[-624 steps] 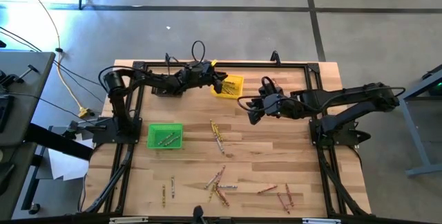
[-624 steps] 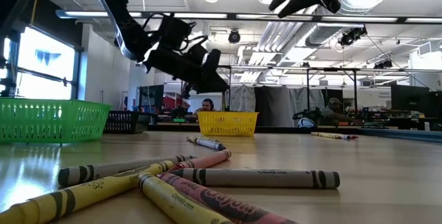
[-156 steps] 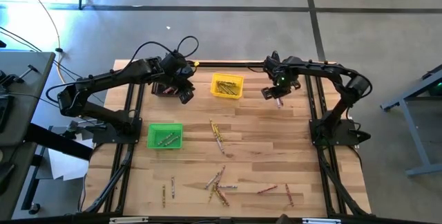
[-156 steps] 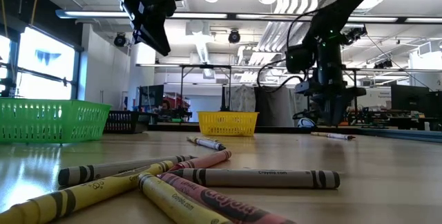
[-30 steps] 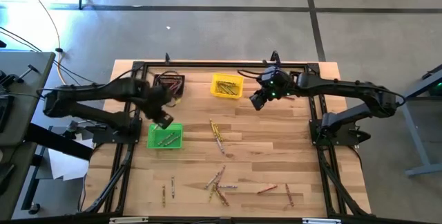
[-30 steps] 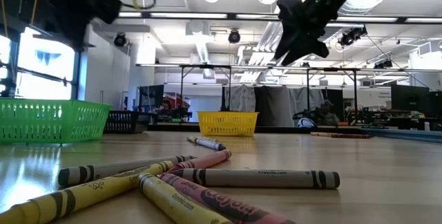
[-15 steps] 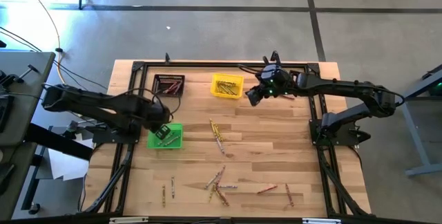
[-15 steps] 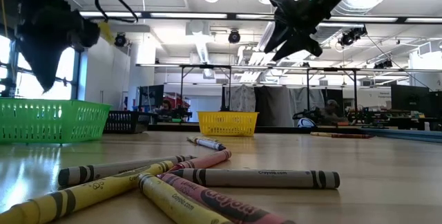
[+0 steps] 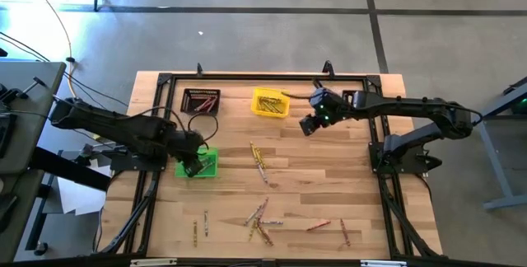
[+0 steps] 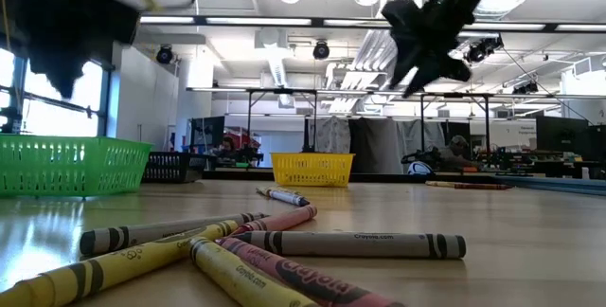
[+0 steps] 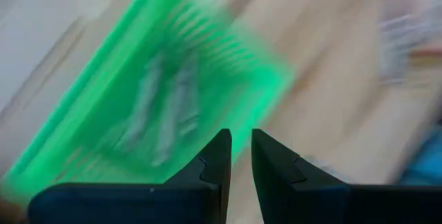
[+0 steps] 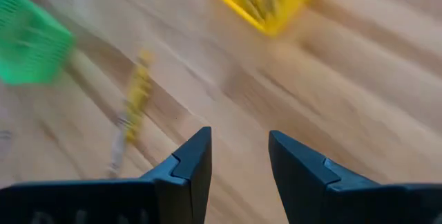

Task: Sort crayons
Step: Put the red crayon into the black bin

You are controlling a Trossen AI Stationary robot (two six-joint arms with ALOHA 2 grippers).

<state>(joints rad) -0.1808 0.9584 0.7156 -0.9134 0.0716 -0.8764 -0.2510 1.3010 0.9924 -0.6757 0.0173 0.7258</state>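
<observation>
Wood-plank table (image 9: 329, 185) with a black frame along its edges, on a grey concrete floor; low view looks into a big workshop with ceiling lights, benches and racks behind.

Nearest the front edge: a loose crayon cluster (image 9: 259, 217), red, yellow and grey mixed, lying crossed and touching. It fills the low view foreground (image 10: 284, 250). Left of it, two lone crayons (image 9: 200, 226) side by side; right of it, a red pair (image 9: 329, 230) near the front right. Further back at mid table, a short line of crayons (image 9: 259, 161), yellowish and grey, end to end.

Left gripper (image 9: 191, 166) hangs over the green bin (image 9: 208, 168) at mid-left, arm stretched in low from the left side. Jaws a narrow slit apart, nothing between them; its fingers (image 11: 219, 165) point down at the bin, where greyish crayons lie, blurred.

Right gripper (image 9: 309, 124) hovers in the air above bare wood just right of the yellow bin (image 9: 270, 102), arm reaching in from the right. Fingers (image 12: 193, 162) clearly parted, empty.

Far edge: yellow bin holds yellow crayons; black bin (image 9: 202, 100) to its left holds red ones. Nothing blocks the loose crayons; both grippers are well apart from the front cluster.
</observation>
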